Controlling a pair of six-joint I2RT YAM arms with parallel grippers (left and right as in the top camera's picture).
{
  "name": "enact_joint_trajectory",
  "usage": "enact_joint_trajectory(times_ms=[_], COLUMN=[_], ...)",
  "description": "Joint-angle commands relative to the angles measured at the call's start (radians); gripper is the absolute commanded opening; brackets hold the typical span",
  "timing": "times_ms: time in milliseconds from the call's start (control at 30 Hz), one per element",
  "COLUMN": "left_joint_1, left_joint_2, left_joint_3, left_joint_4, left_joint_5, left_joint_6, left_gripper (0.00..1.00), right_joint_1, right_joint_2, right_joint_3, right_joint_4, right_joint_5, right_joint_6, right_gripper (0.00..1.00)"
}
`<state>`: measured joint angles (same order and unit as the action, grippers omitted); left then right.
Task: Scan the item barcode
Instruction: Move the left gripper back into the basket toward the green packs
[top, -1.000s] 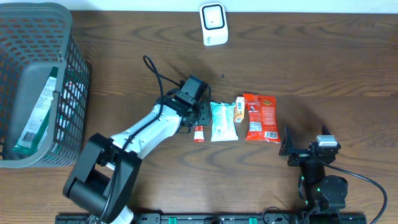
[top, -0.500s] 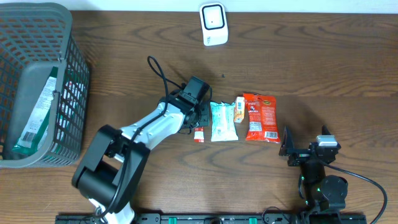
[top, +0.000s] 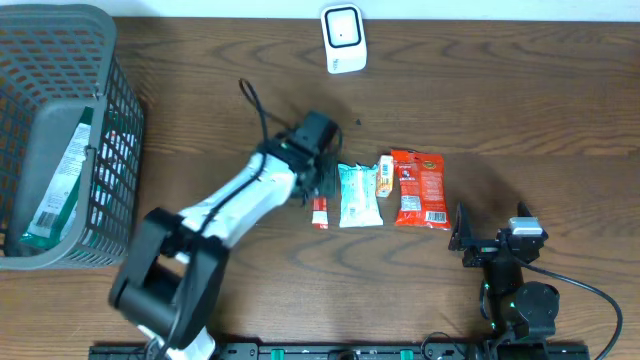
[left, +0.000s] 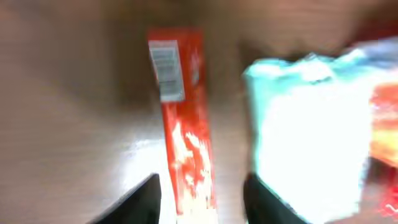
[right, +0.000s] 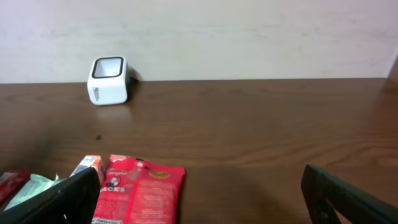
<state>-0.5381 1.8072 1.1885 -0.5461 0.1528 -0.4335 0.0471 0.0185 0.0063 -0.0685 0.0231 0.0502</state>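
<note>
A narrow red stick packet (left: 180, 124) with a white barcode label at its far end lies flat on the table, also seen from overhead (top: 319, 212). My left gripper (left: 200, 186) hangs just above its far half. The jaws stand open on either side, with a gap on each side. From overhead, the left gripper (top: 317, 190) is at the left end of the item row. The white scanner (top: 343, 38) stands at the table's back edge. My right gripper (right: 202, 193) rests open at the front right, holding nothing.
Right of the red stick lie a teal-and-white pouch (top: 359, 195), a small orange box (top: 385, 175) and a red snack bag (top: 420, 188). A grey mesh basket (top: 125, 130) with packets inside stands at the far left. The left arm's cable loops behind its wrist.
The left arm's wrist has shifted slightly toward the back of the table. The red stick packet stays on the table. The right arm has not moved.
</note>
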Motion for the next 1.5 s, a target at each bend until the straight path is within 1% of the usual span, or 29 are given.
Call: enact_joint_trajectory(times_ms=[0, 33, 100, 167, 233, 300, 367, 400, 467, 533, 667, 700, 733, 767, 867, 967, 1067, 1200, 1367, 1467], left_joint_1=[0.087, 0.101, 0.162, 0.251, 0.338, 0.431, 0.541, 0.639, 0.724, 0.84, 0.99, 1.045, 1.077, 1.113, 1.152, 1.165, 1.163, 1.163, 1.163, 1.163], left_joint_2=[-0.12, -0.124, -0.135, -0.136, -0.136, -0.137, -0.138, -0.137, -0.134, -0.132, -0.132, -0.132, -0.129, -0.12, -0.092, -0.024, 0.063, 0.173, 0.288, 0.343], left_joint_3=[0.288, 0.325, 0.468, 0.619, 0.705, 0.756, 0.773, 0.772, 0.772, 0.772, 0.771, 0.761, 0.751, 0.73, 0.682, 0.614, 0.587, 0.586, 0.585, 0.584], left_joint_4=[-0.201, -0.234, -0.356, -0.472, -0.532, -0.567, -0.574, -0.573, -0.574, -0.574, -0.576, -0.575, -0.575, -0.575, -0.575, -0.575, -0.571, -0.575, -0.571, -0.571], left_joint_5=[-0.046, -0.061, -0.137, -0.229, -0.251, -0.251, -0.251, -0.251, -0.251, -0.25, -0.25, -0.251, -0.251, -0.25, -0.25, -0.247, -0.238, -0.133, -0.134, -0.134], left_joint_6=[0.134, 0.143, 0.176, 0.179, 0.18, 0.179, 0.179, 0.179, 0.178, 0.178, 0.179, 0.179, 0.18, 0.214, 0.272, 0.338, 0.388, 0.494, 0.521, 0.578], left_gripper=[0.57, 0.58, 0.63, 0.69, 0.77, 0.78, 0.79, 0.79, 0.79, 0.79, 0.79, 0.79, 0.8, 0.84, 0.89, 0.94, 0.95, 0.96, 0.97, 0.97], right_joint_1=[-0.005, -0.005, -0.005, -0.005, -0.005, -0.005, -0.005, -0.005, -0.005, -0.005, -0.005, -0.005, -0.005, -0.005, -0.005, -0.005, -0.005, -0.005, -0.005, -0.005], right_joint_2=[-0.004, -0.004, -0.004, -0.004, -0.004, -0.004, -0.004, -0.004, -0.004, -0.004, -0.004, -0.004, -0.004, -0.004, -0.004, -0.004, -0.004, -0.004, -0.004, -0.004], right_joint_3=[-0.001, -0.001, -0.001, -0.001, -0.001, -0.001, -0.001, -0.001, -0.001, -0.001, -0.001, -0.001, -0.001, -0.001, -0.001, -0.001, -0.001, -0.001, -0.001, -0.001], right_joint_4=[-0.003, -0.003, -0.003, -0.003, -0.003, -0.003, -0.003, -0.003, -0.003, -0.003, -0.003, -0.003, -0.003, -0.003, -0.003, -0.003, -0.003, -0.003, -0.003, -0.003], right_joint_5=[0.01, 0.01, 0.01, 0.01, 0.01, 0.01, 0.01, 0.01, 0.01, 0.01, 0.01, 0.01, 0.01, 0.01, 0.01, 0.01, 0.01, 0.01, 0.01, 0.01], right_joint_6=[0.016, 0.016, 0.016, 0.016, 0.016, 0.016, 0.016, 0.016, 0.016, 0.016, 0.016, 0.016, 0.016, 0.016, 0.016, 0.016, 0.016, 0.016, 0.016, 0.016], right_gripper=[0.99, 0.99, 0.99, 0.99, 0.99, 0.99, 0.99, 0.99, 0.99, 0.99, 0.99, 0.99, 0.99, 0.99, 0.99, 0.99, 0.99, 0.99, 0.99, 0.99])
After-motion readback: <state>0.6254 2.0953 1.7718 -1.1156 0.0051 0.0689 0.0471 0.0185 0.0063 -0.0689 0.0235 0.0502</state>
